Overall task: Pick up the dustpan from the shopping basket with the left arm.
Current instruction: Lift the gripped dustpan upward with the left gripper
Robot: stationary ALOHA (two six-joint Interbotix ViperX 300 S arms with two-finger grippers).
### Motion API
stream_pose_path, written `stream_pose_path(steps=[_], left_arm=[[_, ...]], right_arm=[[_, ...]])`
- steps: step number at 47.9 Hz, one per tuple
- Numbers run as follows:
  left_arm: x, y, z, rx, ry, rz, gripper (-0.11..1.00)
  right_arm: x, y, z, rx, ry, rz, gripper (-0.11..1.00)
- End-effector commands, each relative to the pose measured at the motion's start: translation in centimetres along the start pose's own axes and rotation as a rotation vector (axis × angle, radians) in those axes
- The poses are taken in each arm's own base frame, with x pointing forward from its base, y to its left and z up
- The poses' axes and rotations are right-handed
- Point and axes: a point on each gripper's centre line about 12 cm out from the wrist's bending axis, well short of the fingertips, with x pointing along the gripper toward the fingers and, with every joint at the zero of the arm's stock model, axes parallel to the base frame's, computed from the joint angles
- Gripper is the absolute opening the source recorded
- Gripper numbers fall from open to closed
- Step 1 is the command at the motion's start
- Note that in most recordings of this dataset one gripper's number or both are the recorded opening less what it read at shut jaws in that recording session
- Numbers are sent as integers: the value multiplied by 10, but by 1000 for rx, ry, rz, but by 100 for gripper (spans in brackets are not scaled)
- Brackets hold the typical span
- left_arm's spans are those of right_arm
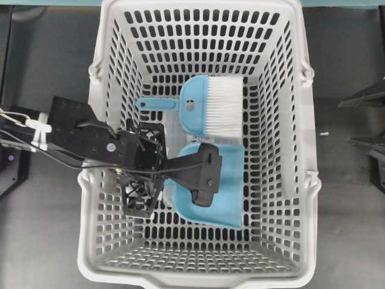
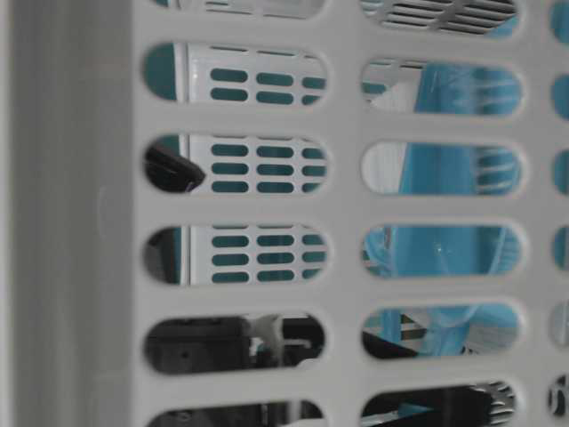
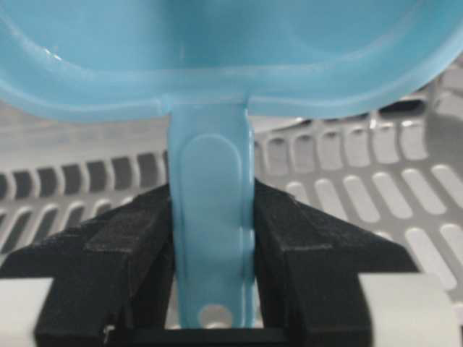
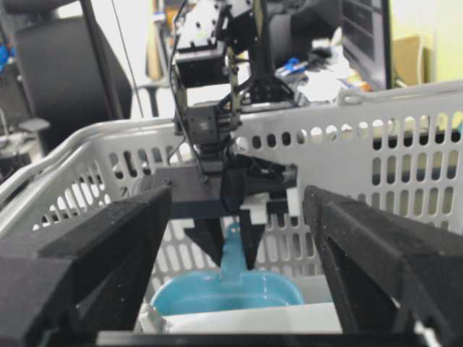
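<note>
Inside one shopping basket (image 1: 283,144): one dustpan (image 1: 231,180), handle between left pincer (image 3: 213,238) fingers, one brush (image 1: 210,105).

Dark grey tabletop (image 1: 42,241) carries the light-grey shopping basket (image 1: 99,180), which sits at its centre, reaching both near and far edges.

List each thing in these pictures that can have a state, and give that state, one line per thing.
left gripper: shut on the dustpan handle, inside the basket.
right gripper: open, empty, outside the basket.
dustpan: in the basket, its handle between the fingers.
hand brush: lying in the basket, untouched.
shopping basket: upright, holding both.
</note>
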Motion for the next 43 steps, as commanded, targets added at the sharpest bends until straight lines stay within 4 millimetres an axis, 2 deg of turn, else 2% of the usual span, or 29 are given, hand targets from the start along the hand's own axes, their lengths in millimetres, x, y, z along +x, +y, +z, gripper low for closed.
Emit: stream_pose_path(steps=[1,12,19,28,32,43], left_arm=[[-29,3,10,-7,-78,3,28],[-86,5,24,-12,-124,6,28],[-127,8,26,-19,-105,10,28],[-167,13,24,-42,-85,12,28],[-175,16,25,-56,-92,16,28],[-172,19,24,-69,-91,16,28]], right_arm=[[1,1,3,6,-7,3,72],[1,1,1,6,-3,2,72],[1,1,2,6,-6,4,72],[1,1,2,6,-6,4,72],[1,1,1,6,-4,3,72],[0,1,2,6,-7,3,72]])
